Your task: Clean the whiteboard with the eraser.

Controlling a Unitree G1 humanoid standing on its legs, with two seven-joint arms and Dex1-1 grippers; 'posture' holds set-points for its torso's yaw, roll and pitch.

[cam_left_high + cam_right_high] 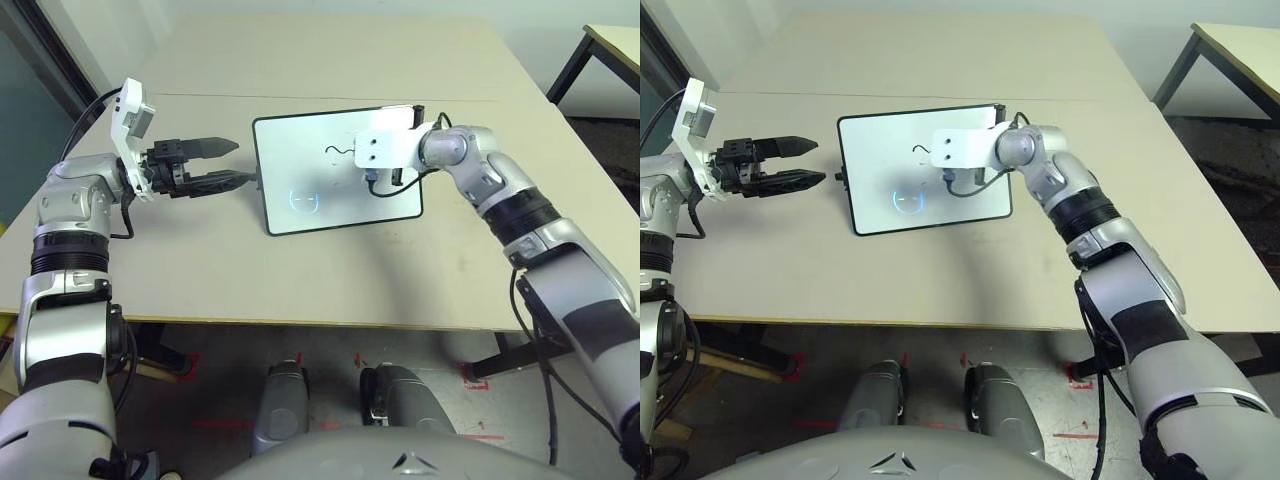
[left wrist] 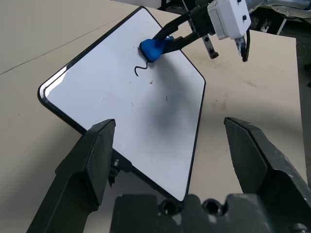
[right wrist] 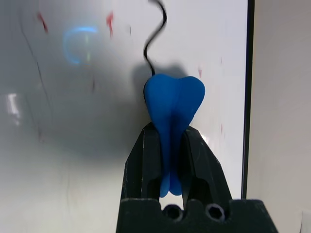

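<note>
Propped up mid-tabletop, whiteboard (image 1: 335,170) for wiping; eraser (image 3: 174,104) clamped in right gripper (image 3: 171,145), pressed beside the black squiggle (image 2: 141,69); left gripper (image 1: 218,163) apart, waiting just beside the board's edge.

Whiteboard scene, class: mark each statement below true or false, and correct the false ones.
1. The right gripper is shut on the blue eraser. True.
2. The whiteboard is wiped fully clean. False: a black squiggle remains, with small red flecks.
3. The left gripper is open, beside the whiteboard. True.
4. The eraser is lying loose on the table. False: it is pinched between the right gripper's fingers, at the board.
5. The left gripper holds a marker. False: it holds nothing.
</note>
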